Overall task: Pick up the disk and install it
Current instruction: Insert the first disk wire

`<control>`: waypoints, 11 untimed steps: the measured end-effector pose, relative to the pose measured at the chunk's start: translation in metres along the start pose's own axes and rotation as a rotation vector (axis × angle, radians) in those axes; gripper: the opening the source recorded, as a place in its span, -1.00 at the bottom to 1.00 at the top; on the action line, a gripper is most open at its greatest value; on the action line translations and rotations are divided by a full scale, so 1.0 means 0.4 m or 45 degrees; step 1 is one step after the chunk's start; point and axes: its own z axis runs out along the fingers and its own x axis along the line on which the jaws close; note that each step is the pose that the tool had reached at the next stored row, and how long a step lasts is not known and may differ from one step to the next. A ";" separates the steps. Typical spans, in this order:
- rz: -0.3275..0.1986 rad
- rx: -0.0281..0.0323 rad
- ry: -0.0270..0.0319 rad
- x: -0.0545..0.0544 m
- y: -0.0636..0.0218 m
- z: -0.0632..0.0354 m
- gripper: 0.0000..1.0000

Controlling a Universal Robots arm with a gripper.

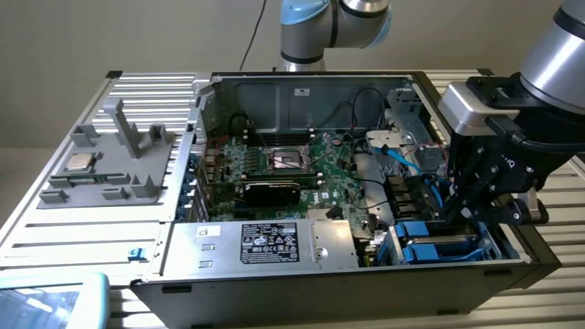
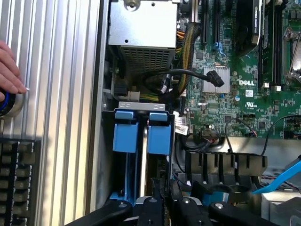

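Observation:
Two blue-framed drives stand on edge side by side in the drive bay at the case's corner. The disk is the one nearer the motherboard, its blue end tab facing the silver box; the bay's blue frames lie low at the exterior view's right. My gripper hangs right over that disk's near end, and its black fingers stand nearly shut, gripping that end between them. My gripper sits just above the bay.
A large silver box with a black label fills the case's front. The motherboard and a loose blue cable lie beside the bay. A grey fixture holds a silver chip. A person's hand rests by a blue-ringed button.

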 end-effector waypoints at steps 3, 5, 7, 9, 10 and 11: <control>0.002 0.0012 0.0002 0.000 0.000 0.003 -0.67; 0.004 0.0017 0.0002 0.001 0.000 0.004 -0.67; 0.005 0.0029 0.0000 0.001 0.000 0.006 -0.67; 0.006 0.0039 -0.0002 0.001 0.000 0.008 -0.67; 0.007 0.0043 0.0000 0.001 0.000 0.009 -0.67; 0.007 0.0049 -0.0003 0.001 0.000 0.010 -0.67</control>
